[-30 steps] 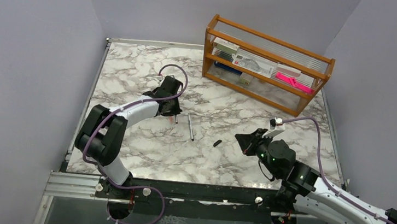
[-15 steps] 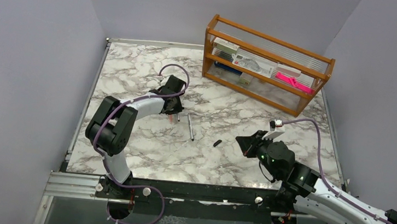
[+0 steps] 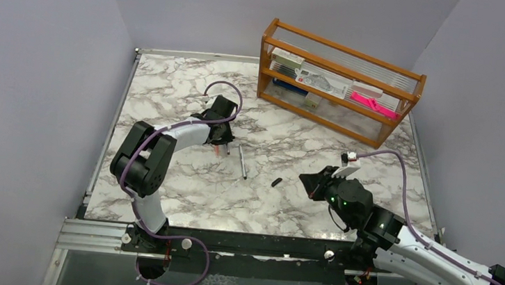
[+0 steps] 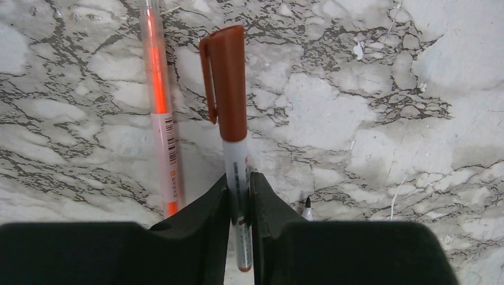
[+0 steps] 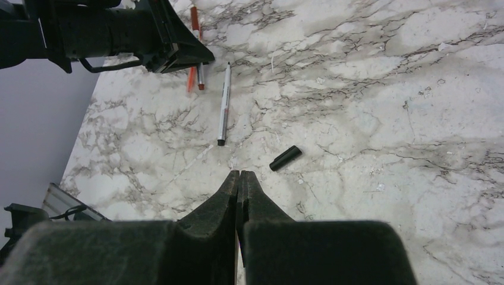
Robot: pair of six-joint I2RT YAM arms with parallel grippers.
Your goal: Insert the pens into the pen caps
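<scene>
Capped pen (image 4: 236, 155): silvery-grey barrel with the dark red cap (image 4: 229, 83) seated on its far end, clip side facing left in the left wrist view. It sits mid-left on the surface (image 3: 170, 93), under the left arm's wrist.

Left gripper (image 4: 239, 184): jaws clamped on the capped pen's barrel just below the cap, with no gap visible on either side. The barrel's bare end pokes out between the fingers (image 4: 208, 214) toward the camera.

Orange pen (image 4: 159, 107): translucent orange-red, uncapped, flat on the surface just left of the capped pen and roughly parallel to it. Not touching it. Barcode label on its near half.

Second grey pen (image 5: 224, 104): uncapped, flat on the surface just right of the left gripper, dark tip toward the far edge. Nothing is touching it.

Black cap (image 5: 285, 158): lying on its side, loose, near the second grey pen's butt end but apart from it.

Right gripper (image 5: 239, 175): jaws together, holding nothing. It is on the near-right side of the black cap, pointing toward it, with clear space between them.

Wooden rack (image 3: 339, 81): at the far right of the surface, holding boxes and a pink strip (image 3: 373, 104). Well apart from the pens.
</scene>
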